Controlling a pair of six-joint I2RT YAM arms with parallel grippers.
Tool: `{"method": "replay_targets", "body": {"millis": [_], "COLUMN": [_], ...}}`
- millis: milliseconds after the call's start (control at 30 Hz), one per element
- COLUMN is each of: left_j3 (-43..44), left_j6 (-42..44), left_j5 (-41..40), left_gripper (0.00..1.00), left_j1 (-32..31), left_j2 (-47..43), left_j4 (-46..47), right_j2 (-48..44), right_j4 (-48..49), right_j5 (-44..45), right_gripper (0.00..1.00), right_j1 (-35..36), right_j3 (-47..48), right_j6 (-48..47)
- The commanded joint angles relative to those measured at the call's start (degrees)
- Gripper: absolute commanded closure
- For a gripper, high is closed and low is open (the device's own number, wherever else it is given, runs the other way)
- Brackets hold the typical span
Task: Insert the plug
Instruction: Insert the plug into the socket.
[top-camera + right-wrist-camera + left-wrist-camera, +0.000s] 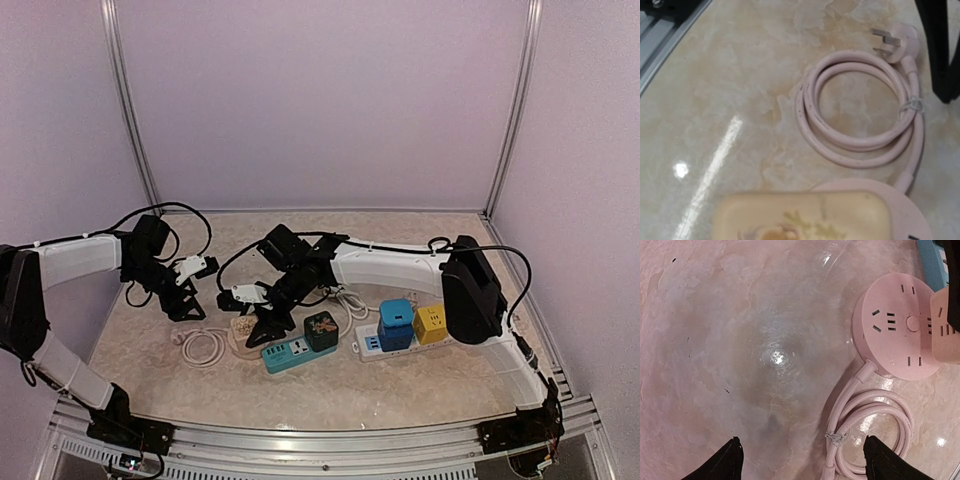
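Between pale walls (320, 100), over glossy marbled table (400, 385), left hand (804, 462) hangs released; right hand (265, 322) grasps cream adapter (800, 217).

Top cam sits high behind the arm bases, looking down and forward across the whole tabletop (420, 390). Left wrist cam stares almost straight down from close up, its fingers (722, 464) poking in at the bottom. Right wrist cam is low and slanted, with a blurry cream adapter (800, 217) right under it. All three share the coiled pink cord (805, 112).
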Motion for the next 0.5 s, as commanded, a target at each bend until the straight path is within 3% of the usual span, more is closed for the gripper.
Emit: {"method": "replay_targets", "body": {"millis": [0, 467], "left_j3": [1.1, 1.0], "left_j6": [-0.4, -0.4], "left_j5": [1.2, 1.0], "left_gripper": [0.19, 0.19], "left_j1": [0.1, 0.1], "left_j2": [0.3, 0.0], "left_j4": [0.3, 0.3], "right_j2": [-1.6, -6.7], "right_j4": [-4.4, 3.2], "right_j5": [-0.3, -6.1], "right_gripper": [1.0, 1.0], "right_j1": [-0.4, -1.3], "right_j3": [-2.1, -6.3], "right_j6": [-0.3, 1.7]}}
